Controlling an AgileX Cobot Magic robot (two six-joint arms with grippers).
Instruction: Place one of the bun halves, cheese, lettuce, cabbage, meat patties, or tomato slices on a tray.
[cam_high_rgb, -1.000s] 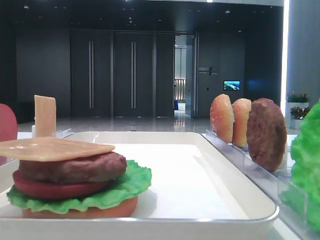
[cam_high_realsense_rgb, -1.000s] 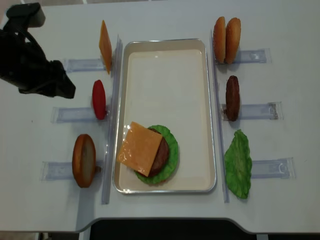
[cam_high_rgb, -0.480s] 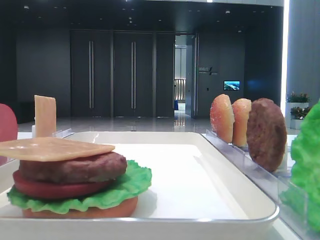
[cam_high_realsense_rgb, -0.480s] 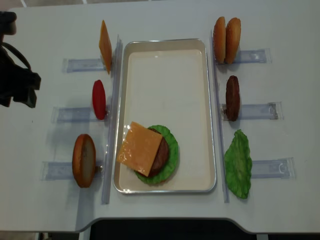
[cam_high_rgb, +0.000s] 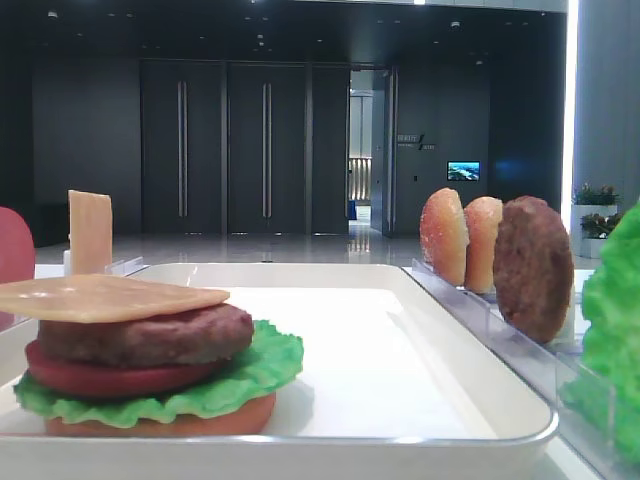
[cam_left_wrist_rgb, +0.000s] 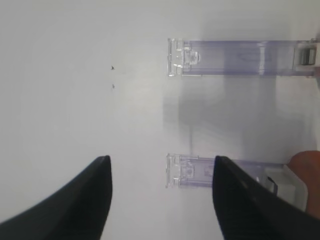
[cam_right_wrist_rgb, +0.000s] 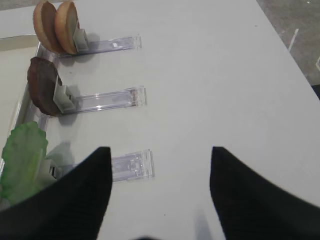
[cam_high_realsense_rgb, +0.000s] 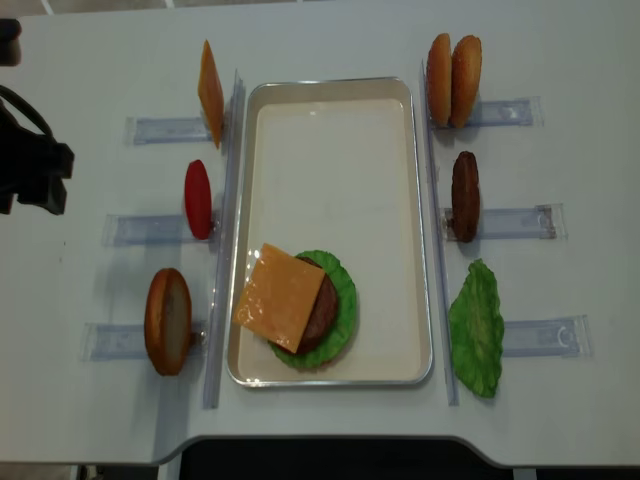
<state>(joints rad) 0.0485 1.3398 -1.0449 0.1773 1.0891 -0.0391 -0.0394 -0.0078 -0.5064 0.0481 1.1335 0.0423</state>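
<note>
On the white tray (cam_high_realsense_rgb: 330, 130) a stack stands at the near left. A cheese slice (cam_high_realsense_rgb: 280, 297) tops a meat patty (cam_high_rgb: 150, 338), a tomato slice (cam_high_rgb: 110, 380), lettuce (cam_high_realsense_rgb: 347, 300) and a bun base (cam_high_rgb: 160, 425). My left gripper (cam_left_wrist_rgb: 161, 159) hangs open and empty over bare table left of the racks. Its arm (cam_high_realsense_rgb: 35, 175) shows at the left edge of the top view. My right gripper (cam_right_wrist_rgb: 160, 149) is open too, holding nothing, over the table right of the lettuce rack (cam_right_wrist_rgb: 131, 166).
Clear racks flank the tray. The left ones hold an upright cheese slice (cam_high_realsense_rgb: 210, 92), a tomato slice (cam_high_realsense_rgb: 198, 198) and a bun half (cam_high_realsense_rgb: 167, 320). Those on the right hold two bun halves (cam_high_realsense_rgb: 453, 78), a patty (cam_high_realsense_rgb: 465, 195) and a lettuce leaf (cam_high_realsense_rgb: 476, 326).
My left arm has drawn back leftward from beside the tomato rack to the table's left edge. The stack and the racks are unchanged.
</note>
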